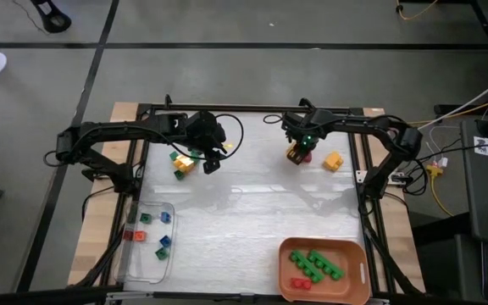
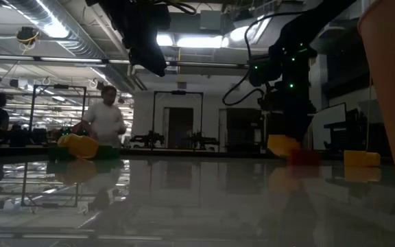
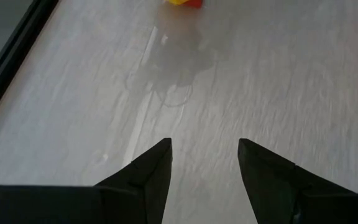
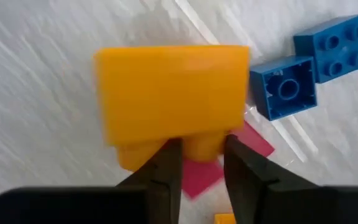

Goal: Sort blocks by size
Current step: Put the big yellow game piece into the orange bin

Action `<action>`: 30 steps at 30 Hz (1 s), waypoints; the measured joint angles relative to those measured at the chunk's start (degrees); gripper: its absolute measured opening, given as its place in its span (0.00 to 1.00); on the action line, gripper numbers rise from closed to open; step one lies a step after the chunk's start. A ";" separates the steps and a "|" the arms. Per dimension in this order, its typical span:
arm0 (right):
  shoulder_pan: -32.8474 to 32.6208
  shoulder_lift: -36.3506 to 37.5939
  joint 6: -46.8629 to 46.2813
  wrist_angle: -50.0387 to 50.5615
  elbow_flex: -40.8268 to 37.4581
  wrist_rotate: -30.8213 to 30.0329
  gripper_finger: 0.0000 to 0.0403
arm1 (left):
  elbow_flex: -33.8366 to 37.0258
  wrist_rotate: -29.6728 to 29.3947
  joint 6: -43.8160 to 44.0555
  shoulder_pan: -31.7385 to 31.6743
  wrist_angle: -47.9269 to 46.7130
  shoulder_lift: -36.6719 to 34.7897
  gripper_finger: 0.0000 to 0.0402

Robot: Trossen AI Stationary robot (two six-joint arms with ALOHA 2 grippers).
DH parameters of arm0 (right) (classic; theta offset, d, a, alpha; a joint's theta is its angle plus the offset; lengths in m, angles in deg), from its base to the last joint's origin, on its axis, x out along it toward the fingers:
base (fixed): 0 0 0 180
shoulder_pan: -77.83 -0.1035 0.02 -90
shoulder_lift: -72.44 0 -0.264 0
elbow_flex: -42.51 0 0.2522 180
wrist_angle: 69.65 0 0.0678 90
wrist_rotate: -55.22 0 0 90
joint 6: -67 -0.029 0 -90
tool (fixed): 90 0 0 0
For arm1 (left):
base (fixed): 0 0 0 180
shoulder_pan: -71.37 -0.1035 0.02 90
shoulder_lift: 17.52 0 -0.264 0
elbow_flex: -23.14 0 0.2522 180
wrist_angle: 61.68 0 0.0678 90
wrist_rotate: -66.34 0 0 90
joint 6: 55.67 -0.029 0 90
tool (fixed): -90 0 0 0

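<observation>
The pale bench (image 1: pixel 244 212) carries everything, framed by a black rail. In the low view a person (image 2: pixel 106 118) stands in the room behind it, well beyond the bench.

At the near right corner sits an orange tray (image 1: pixel 288 288) holding several long green bricks (image 1: pixel 316 263) and a red brick (image 1: pixel 301 283). At the near left, a clear tray (image 1: pixel 134 269) holds small cubes (image 1: pixel 163 246) in green, blue and red.

The right claw (image 4: pixel 197 163) is down at the far middle of the bench, its fingers closed on the lower edge of a big yellow block (image 4: pixel 173 93), pinching it. A red block (image 4: pixel 204 177) lies flat under that one, touching it. Just beside them lie two blue bricks (image 4: pixel 303 68), side by side. Another yellow block (image 1: pixel 334 161) rests alone to the right, near the rail.

The left claw (image 3: pixel 204 155) hangs above bare bench at the far left, fingers spread, gripping nothing. A cluster of yellow and green blocks (image 1: pixel 181 163) lies just beside it on the bench.
</observation>
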 joint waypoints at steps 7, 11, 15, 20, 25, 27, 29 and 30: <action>-0.09 -0.09 0.03 0.03 -0.09 0.45 0.19 | 0.00 0.00 0.00 -0.02 0.00 0.01 0.42; -0.09 -0.08 0.05 0.10 -0.09 0.51 0.12 | 0.00 0.00 0.00 -0.01 0.00 0.02 0.42; -0.09 -0.05 0.05 0.11 -0.09 0.56 0.06 | 0.00 0.00 0.00 -0.02 0.00 0.02 0.42; -0.12 0.01 -0.01 0.08 -0.07 1.67 0.01 | 0.00 0.00 0.00 0.00 0.02 0.01 0.42; -0.13 0.01 -0.12 -1.11 0.01 4.04 0.03 | 0.00 0.00 0.00 0.98 3.23 0.48 0.42; -0.15 0.04 -0.12 -1.34 0.02 4.06 0.05 | 0.00 0.02 -0.44 1.76 4.70 1.33 0.42; -0.13 0.04 -0.12 -1.34 0.02 4.07 0.06 | 0.00 0.00 -1.94 2.57 5.69 2.50 0.42; -0.13 0.04 -0.12 -1.30 0.02 4.58 0.07 | 0.00 0.00 -2.93 2.95 5.81 3.03 0.42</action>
